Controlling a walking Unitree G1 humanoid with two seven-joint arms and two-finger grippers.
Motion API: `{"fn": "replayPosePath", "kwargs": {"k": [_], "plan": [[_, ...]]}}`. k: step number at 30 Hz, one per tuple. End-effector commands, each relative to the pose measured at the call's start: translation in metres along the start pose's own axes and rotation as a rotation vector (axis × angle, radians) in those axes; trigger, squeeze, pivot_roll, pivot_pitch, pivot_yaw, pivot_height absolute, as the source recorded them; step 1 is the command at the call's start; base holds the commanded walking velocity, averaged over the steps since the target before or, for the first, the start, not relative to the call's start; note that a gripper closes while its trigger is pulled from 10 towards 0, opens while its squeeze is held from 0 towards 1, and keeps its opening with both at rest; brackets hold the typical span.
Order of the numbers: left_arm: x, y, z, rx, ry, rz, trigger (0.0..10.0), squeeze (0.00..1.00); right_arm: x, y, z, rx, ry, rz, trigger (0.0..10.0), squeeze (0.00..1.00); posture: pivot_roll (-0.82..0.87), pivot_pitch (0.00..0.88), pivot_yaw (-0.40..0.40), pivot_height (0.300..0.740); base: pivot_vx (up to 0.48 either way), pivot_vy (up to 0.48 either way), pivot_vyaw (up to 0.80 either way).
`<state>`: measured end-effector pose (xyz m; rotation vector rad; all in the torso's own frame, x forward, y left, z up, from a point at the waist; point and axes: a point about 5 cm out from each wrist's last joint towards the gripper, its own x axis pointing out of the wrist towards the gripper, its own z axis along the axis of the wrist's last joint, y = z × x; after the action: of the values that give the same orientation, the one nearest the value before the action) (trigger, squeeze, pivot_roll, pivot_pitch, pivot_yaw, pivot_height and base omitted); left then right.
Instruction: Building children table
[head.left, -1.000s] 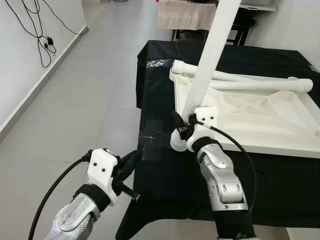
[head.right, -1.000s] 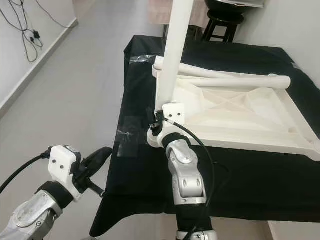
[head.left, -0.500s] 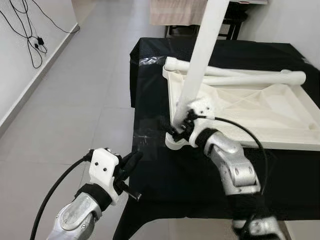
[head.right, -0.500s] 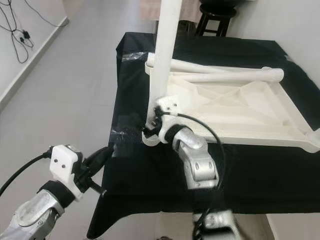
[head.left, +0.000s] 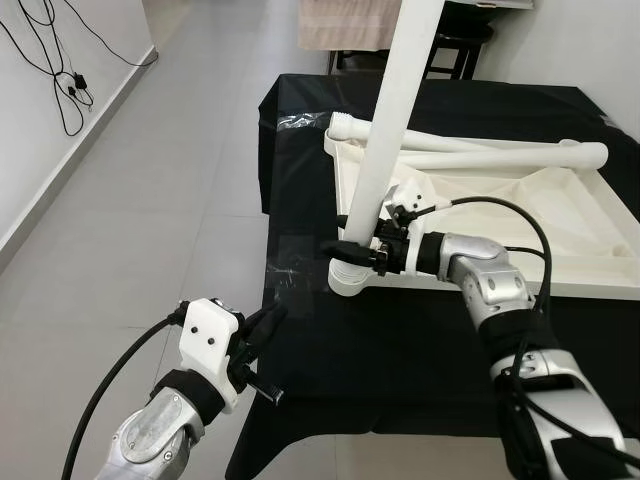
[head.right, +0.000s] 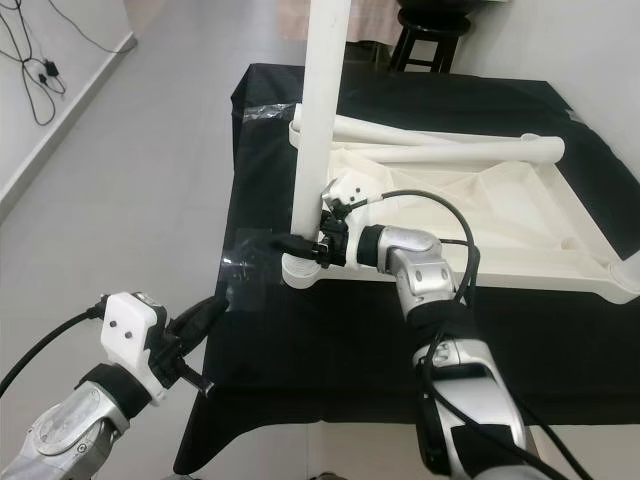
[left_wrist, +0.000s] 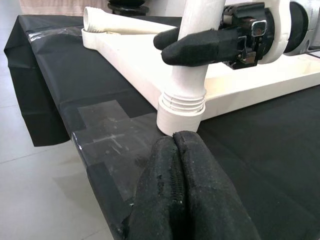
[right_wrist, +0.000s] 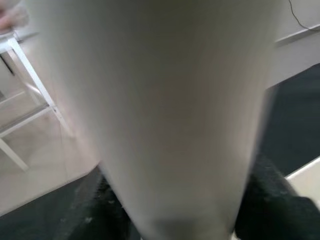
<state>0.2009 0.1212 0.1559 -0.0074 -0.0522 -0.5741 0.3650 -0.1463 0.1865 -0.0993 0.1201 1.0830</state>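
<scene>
An upturned white children's table top (head.left: 520, 230) lies on a black-clothed table (head.left: 420, 340). One white leg (head.left: 385, 140) stands nearly upright in the socket (head.left: 350, 277) at the top's near left corner. My right gripper (head.left: 345, 248) is shut on this leg just above the socket, and its black fingers (right_wrist: 270, 200) flank the leg (right_wrist: 160, 100) in the right wrist view. Two more white legs (head.left: 500, 155) lie across the far side of the top. My left gripper (head.left: 268, 320) hovers shut and empty by the table's front left edge, pointing toward the socket (left_wrist: 182, 112).
Clear tape (head.left: 290, 270) patches the cloth near the left edge. A dark stool (head.right: 430, 25) and a beige cloth (head.left: 345, 25) stand behind the table. Cables (head.left: 60, 60) hang on the left wall. Open tiled floor (head.left: 150, 200) lies to the left.
My right arm has swung round to the right of the leg while still holding it, and the leg now stands straighter in its socket. The left arm has hardly moved.
</scene>
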Motion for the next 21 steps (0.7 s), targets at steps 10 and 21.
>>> {"fn": "replayPosePath", "kwargs": {"k": [10,21], "plan": [[-0.001,-0.001,-0.001,-0.001,0.005,0.004,10.0,0.0,-0.028,-0.008,-0.016,-0.018,0.019,-0.053,0.0,0.0,0.11,0.133,-0.089,0.74,0.0,0.0,0.0],[-0.008,0.005,0.003,0.001,0.005,0.003,10.0,0.0,-0.021,0.069,-0.05,0.248,-0.085,-0.922,0.0,0.0,0.08,0.161,-0.066,0.74,0.0,0.0,0.0]]}}
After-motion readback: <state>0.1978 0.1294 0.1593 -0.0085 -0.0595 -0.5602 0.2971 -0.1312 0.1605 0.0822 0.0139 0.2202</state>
